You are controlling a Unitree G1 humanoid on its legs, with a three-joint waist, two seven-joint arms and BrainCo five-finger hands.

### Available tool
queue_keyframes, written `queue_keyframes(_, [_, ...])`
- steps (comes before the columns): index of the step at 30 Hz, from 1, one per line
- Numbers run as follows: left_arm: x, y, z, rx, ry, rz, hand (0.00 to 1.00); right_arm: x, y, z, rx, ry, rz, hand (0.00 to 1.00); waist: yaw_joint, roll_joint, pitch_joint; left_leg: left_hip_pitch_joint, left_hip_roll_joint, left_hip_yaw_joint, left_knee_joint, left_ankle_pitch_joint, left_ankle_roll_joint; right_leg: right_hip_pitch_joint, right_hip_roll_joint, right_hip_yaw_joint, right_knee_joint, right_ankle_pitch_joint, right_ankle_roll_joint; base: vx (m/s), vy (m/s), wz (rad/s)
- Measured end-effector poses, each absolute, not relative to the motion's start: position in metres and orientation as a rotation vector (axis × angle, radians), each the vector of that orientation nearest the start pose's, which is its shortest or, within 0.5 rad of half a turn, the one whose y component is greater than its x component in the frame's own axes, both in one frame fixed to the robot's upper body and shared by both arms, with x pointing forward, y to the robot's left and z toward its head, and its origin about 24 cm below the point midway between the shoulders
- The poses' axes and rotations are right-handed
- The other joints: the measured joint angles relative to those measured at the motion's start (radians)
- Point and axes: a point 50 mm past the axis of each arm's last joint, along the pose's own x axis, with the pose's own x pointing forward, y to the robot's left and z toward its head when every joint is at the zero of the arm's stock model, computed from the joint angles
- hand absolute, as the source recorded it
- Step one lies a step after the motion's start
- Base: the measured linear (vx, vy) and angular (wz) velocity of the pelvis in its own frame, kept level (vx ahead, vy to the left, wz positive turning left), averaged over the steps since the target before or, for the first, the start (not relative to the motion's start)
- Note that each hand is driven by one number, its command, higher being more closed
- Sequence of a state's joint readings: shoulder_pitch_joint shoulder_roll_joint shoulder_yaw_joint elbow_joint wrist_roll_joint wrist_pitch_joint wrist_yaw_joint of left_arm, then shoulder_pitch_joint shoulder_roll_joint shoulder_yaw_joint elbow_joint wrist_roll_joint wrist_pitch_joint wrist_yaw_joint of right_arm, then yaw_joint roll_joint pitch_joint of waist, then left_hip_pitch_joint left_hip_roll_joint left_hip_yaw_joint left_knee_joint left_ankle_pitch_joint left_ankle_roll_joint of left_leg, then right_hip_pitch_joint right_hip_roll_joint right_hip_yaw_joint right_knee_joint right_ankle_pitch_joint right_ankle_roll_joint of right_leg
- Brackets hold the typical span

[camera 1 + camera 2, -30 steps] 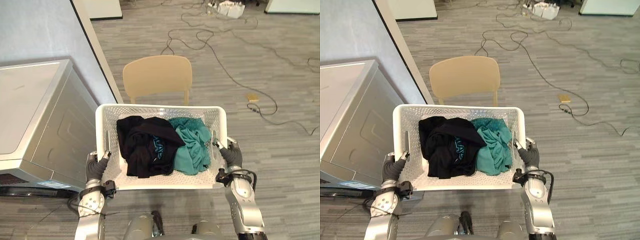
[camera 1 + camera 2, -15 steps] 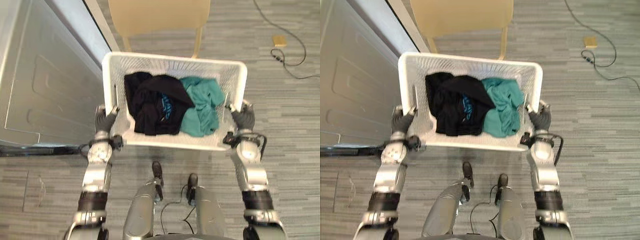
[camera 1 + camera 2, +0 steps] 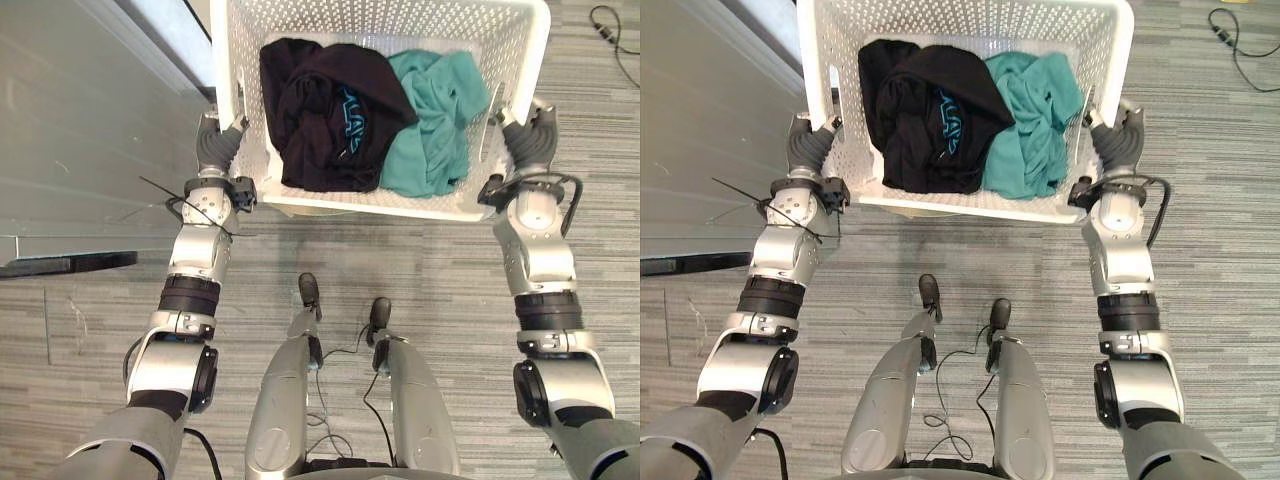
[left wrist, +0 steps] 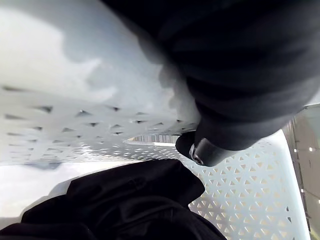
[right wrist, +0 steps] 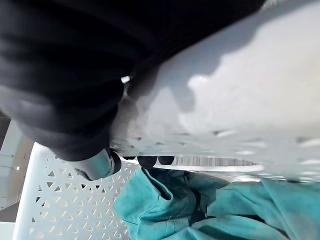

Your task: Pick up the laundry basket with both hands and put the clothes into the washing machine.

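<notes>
- Clasps the white laundry basket (image 3: pixel 528 48) at its left handle slot with the left hand (image 3: pixel 214 148), fingers hooked through.
- Grips the right slot likewise with the right hand (image 3: pixel 531 140).
- Holds it beside the washing machine (image 3: pixel 90 120), black garment (image 3: pixel 325 110) and teal garment (image 3: pixel 440 115) inside.

Grey plank floor (image 3: pixel 400 260) — black cable (image 3: pixel 1223 24) lying far right.

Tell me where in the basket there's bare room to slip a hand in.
Bare mesh shows between the basket's left wall and the black clothes, widest at the near left corner, and along the far wall. Crowded: the middle and right, where the teal clothes press against the black ones and reach the right wall.
</notes>
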State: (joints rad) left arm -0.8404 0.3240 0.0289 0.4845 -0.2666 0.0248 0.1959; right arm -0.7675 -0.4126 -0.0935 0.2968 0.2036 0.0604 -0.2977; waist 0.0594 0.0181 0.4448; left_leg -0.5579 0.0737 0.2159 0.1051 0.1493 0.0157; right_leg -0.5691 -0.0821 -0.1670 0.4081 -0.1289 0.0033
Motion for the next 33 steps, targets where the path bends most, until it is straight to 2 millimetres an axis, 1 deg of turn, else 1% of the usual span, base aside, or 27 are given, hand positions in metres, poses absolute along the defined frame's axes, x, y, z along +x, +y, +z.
queue_keyframes(1, [0.386, 0.186, 0.214, -0.010, -0.341, 0.146, 1.00, 0.362, -0.223, 0.242, -0.077, -0.470, -0.326, 1.00, 0.009, 0.000, 0.000, -0.011, 0.003, 0.000, 0.000, 0.001, -0.001, -0.008, 0.004, 0.000, -0.007, 0.002, -0.004, 0.00, 0.000, 0.00])
queue_keyframes(3, [0.389, 0.188, 0.226, -0.020, -0.363, 0.149, 1.00, 0.369, -0.220, 0.258, -0.067, -0.486, -0.314, 1.00, 0.011, 0.006, 0.006, -0.033, 0.014, -0.013, -0.003, 0.006, -0.008, -0.014, 0.016, -0.016, -0.031, 0.017, -0.011, 0.03, -0.038, 0.06])
queue_keyframes(4, [0.389, 0.188, 0.229, -0.025, -0.369, 0.148, 1.00, 0.371, -0.220, 0.262, -0.061, -0.487, -0.314, 1.00, 0.010, 0.006, 0.015, -0.034, 0.015, -0.016, -0.004, 0.008, -0.010, -0.014, 0.017, -0.018, -0.031, 0.017, -0.012, 0.03, -0.040, 0.10])
queue_keyframes(5, [0.389, 0.188, 0.230, -0.027, -0.370, 0.149, 0.00, 0.373, -0.220, 0.265, -0.061, -0.483, -0.313, 1.00, 0.011, 0.008, 0.017, -0.034, 0.015, -0.017, -0.008, 0.008, -0.011, -0.014, 0.018, -0.020, -0.033, 0.017, -0.012, 0.03, -0.030, 0.06])
queue_keyframes(6, [0.390, 0.188, 0.230, -0.027, -0.368, 0.150, 0.00, 0.374, -0.220, 0.265, -0.057, -0.479, -0.309, 1.00, 0.012, 0.008, 0.017, -0.034, 0.015, -0.018, -0.010, 0.010, -0.013, -0.014, 0.018, -0.021, -0.033, 0.017, -0.012, 0.04, -0.027, 0.08])
queue_keyframes(7, [0.391, 0.189, 0.229, -0.028, -0.360, 0.156, 0.00, 0.376, -0.219, 0.267, -0.055, -0.474, -0.302, 1.00, 0.012, 0.008, 0.017, -0.033, 0.014, -0.022, -0.021, 0.024, -0.011, -0.014, 0.018, -0.022, -0.036, 0.020, -0.015, 0.04, -0.023, 0.08])
queue_keyframes(8, [0.392, 0.190, 0.229, -0.032, -0.351, 0.164, 0.00, 0.378, -0.217, 0.269, -0.064, -0.469, -0.298, 0.00, 0.012, 0.008, 0.017, -0.033, 0.015, -0.025, -0.027, 0.029, -0.013, -0.014, 0.020, -0.022, -0.042, 0.028, -0.013, 0.05, -0.026, 0.03])
queue_keyframes(10, [0.396, 0.193, 0.228, -0.049, -0.327, 0.185, 0.00, 0.385, -0.214, 0.276, -0.064, -0.449, -0.281, 0.00, 0.013, 0.008, 0.017, -0.033, 0.019, -0.025, -0.034, 0.029, -0.014, -0.014, 0.026, -0.022, -0.050, 0.032, -0.017, 0.02, -0.010, -0.01])
queue_keyframes(13, [0.399, 0.198, 0.227, -0.074, -0.303, 0.209, 0.00, 0.389, -0.210, 0.282, -0.048, -0.438, -0.245, 0.00, 0.012, 0.008, 0.017, -0.033, 0.020, -0.025, -0.035, 0.029, -0.014, -0.015, 0.027, -0.022, -0.051, 0.032, -0.017, 0.00, 0.000, 0.00])
queue_keyframes(15, [0.399, 0.200, 0.231, -0.077, -0.309, 0.213, 0.00, 0.392, -0.208, 0.287, -0.060, -0.429, -0.219, 0.00, 0.013, 0.008, 0.017, -0.033, 0.022, -0.024, -0.036, 0.031, -0.016, -0.014, 0.029, -0.022, -0.054, 0.033, -0.018, 0.00, 0.000, 0.00])
queue_keyframes(16, [0.399, 0.200, 0.232, -0.076, -0.313, 0.214, 0.00, 0.393, -0.208, 0.287, -0.057, -0.425, -0.222, 0.00, 0.014, 0.008, 0.017, -0.033, 0.022, -0.024, -0.037, 0.033, -0.019, -0.014, 0.029, -0.022, -0.054, 0.033, -0.019, 0.00, 0.000, 0.00])
queue_keyframes(18, [0.397, 0.208, 0.238, -0.062, -0.326, 0.244, 0.00, 0.395, -0.211, 0.288, -0.060, -0.409, -0.230, 0.00, 0.015, 0.008, 0.017, -0.033, 0.028, -0.025, -0.038, 0.042, -0.031, -0.012, 0.034, -0.022, -0.062, 0.045, -0.021, 0.00, -0.023, -0.04])
queue_keyframes(20, [0.397, 0.212, 0.237, -0.048, -0.320, 0.255, 0.00, 0.396, -0.211, 0.288, -0.062, -0.407, -0.223, 0.00, 0.015, 0.008, 0.017, -0.033, 0.030, -0.025, -0.039, 0.042, -0.032, -0.012, 0.036, -0.022, -0.064, 0.045, -0.021, 0.00, -0.010, -0.02])
queue_keyframes(23, [0.397, 0.207, 0.247, -0.036, -0.355, 0.232, 0.00, 0.397, -0.209, 0.285, -0.073, -0.392, -0.206, 0.00, 0.014, 0.008, 0.017, -0.033, 0.030, -0.029, -0.049, 0.052, -0.046, -0.012, 0.038, -0.024, -0.067, 0.045, -0.021, -0.01, -0.010, 0.03])
queue_keyframes(24, [0.396, 0.205, 0.254, -0.024, -0.379, 0.220, 0.00, 0.397, -0.209, 0.284, -0.073, -0.391, -0.204, 0.00, 0.014, 0.008, 0.017, -0.033, 0.030, -0.031, -0.058, 0.057, -0.053, -0.013, 0.039, -0.024, -0.075, 0.046, -0.021, 0.00, 0.000, 0.00])
queue_keyframes(25, [0.396, 0.205, 0.259, 0.001, -0.393, 0.211, 0.00, 0.397, -0.208, 0.285, -0.072, -0.399, -0.203, 0.00, 0.015, 0.008, 0.017, -0.033, 0.031, -0.034, -0.065, 0.057, -0.053, -0.013, 0.043, -0.023, -0.083, 0.046, -0.021, -0.03, -0.017, -0.04])
queue_keyframes(30, [0.394, 0.208, 0.266, 0.053, -0.425, 0.200, 0.00, 0.396, -0.214, 0.286, -0.082, -0.404, -0.217, 0.00, 0.012, 0.009, 0.017, -0.033, 0.032, -0.041, -0.071, 0.057, -0.052, -0.015, 0.045, -0.023, -0.087, 0.045, -0.021, 0.00, -0.003, -0.01])
queue_keyframes(33, [0.390, 0.210, 0.273, 0.104, -0.458, 0.207, 0.00, 0.395, -0.217, 0.283, -0.082, -0.403, -0.223, 0.00, 0.012, 0.009, 0.017, -0.043, 0.032, -0.042, -0.071, 0.057, -0.052, -0.022, 0.045, -0.023, -0.089, 0.045, -0.021, 0.00, 0.000, 0.00])
